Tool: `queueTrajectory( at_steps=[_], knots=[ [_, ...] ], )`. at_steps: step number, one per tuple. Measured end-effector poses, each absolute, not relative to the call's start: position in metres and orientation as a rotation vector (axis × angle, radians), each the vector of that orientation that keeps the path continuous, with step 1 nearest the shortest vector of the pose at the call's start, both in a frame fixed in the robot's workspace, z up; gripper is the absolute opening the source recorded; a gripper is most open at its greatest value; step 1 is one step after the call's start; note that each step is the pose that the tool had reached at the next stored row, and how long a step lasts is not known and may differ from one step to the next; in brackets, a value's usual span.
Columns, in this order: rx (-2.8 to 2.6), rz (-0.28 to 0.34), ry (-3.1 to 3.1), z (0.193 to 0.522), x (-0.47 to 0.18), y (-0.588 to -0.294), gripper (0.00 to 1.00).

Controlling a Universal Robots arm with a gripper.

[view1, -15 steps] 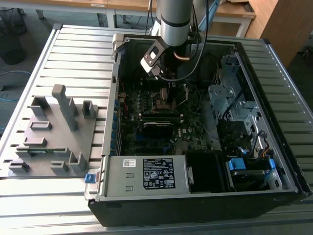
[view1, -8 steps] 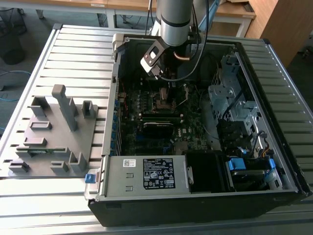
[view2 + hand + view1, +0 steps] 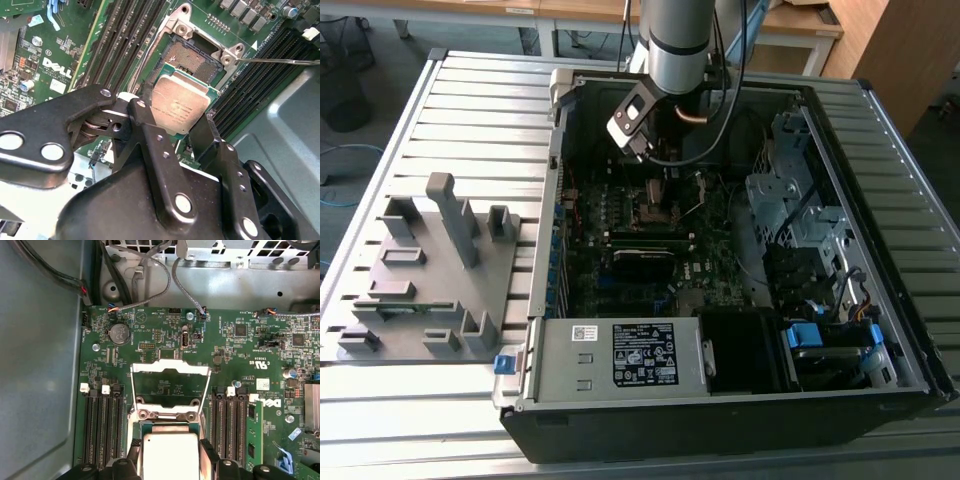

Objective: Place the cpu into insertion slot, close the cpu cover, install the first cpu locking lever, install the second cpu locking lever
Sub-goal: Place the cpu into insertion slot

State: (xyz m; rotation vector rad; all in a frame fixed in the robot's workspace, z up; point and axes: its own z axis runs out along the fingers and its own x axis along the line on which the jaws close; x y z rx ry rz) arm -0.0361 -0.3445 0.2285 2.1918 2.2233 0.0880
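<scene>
Exterior view first: an open computer case (image 3: 720, 425) lies on its side on a slatted metal table (image 3: 470, 110), so the motherboard (image 3: 620, 235) faces up and the robot arm (image 3: 678, 40) can reach straight down into it. A grey fixture tray (image 3: 430, 270) sits beside the case on the exterior view's left. The power supply (image 3: 620, 355) and the drive cage (image 3: 790, 200) hem in the board on two sides, which probably explains the steep approach from above. In the second wrist view the gripper (image 3: 175, 117) is clamped on the cpu (image 3: 181, 106), with one finger (image 3: 150, 132) against each of two opposite edges. This grip appears meant to keep the chip flat, metal top up, with its underside free. The cpu hangs over the near corner of the insertion slot (image 3: 192, 54) and looks offset rather than seated (how high above it cannot be judged). The first wrist view shows the cpu cover (image 3: 170, 368) swung up and back on its hinge, leaving the socket open. A thin locking lever (image 3: 280, 61) juts away to one side, clear of the recess. Rows of black memory slots (image 3: 120, 35) flank the socket closely on both sides, leaving the fingers little room. One green memory stick (image 3: 254, 430) stands in a farther slot, and a coin cell battery (image 3: 119, 333) sits well apart beyond the cover.
</scene>
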Motion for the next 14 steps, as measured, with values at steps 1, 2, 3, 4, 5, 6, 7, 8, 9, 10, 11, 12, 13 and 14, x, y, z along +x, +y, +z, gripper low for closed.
queueTrajectory(
  at_steps=[1, 2, 3, 4, 5, 6, 7, 8, 9, 10, 11, 12, 13, 14],
  knots=[
    [2.192, 0.088, 2.223, 0.2287, -0.0361, -0.3445, 0.54],
    [2.193, 0.088, 2.222, 0.2287, -0.0362, -0.3445, 0.54],
    [2.194, 0.088, 2.221, 0.2287, -0.0362, -0.3445, 0.54],
    [2.195, 0.088, 2.220, 0.2288, -0.0362, -0.3445, 0.54],
    [2.196, 0.088, 2.219, 0.2288, -0.0363, -0.3443, 0.54],
    [2.198, 0.089, 2.217, 0.2287, -0.0366, -0.3442, 0.54],
    [2.203, 0.089, 2.213, 0.2287, -0.0366, -0.3441, 0.54],
    [2.211, 0.089, 2.205, 0.2285, -0.0366, -0.3440, 0.54],
    [2.220, 0.089, 2.196, 0.2285, -0.0366, -0.3440, 0.54],
    [2.225, 0.089, 2.190, 0.2285, -0.0367, -0.3440, 0.54],
    [2.226, 0.089, 2.189, 0.2285, -0.0367, -0.3440, 0.54],
    [2.227, 0.089, 2.189, 0.2284, -0.0368, -0.3439, 0.54],
    [2.227, 0.089, 2.188, 0.2284, -0.0368, -0.3439, 0.54],
    [2.228, 0.089, 2.188, 0.2284, -0.0368, -0.3439, 0.54]
  ],
)
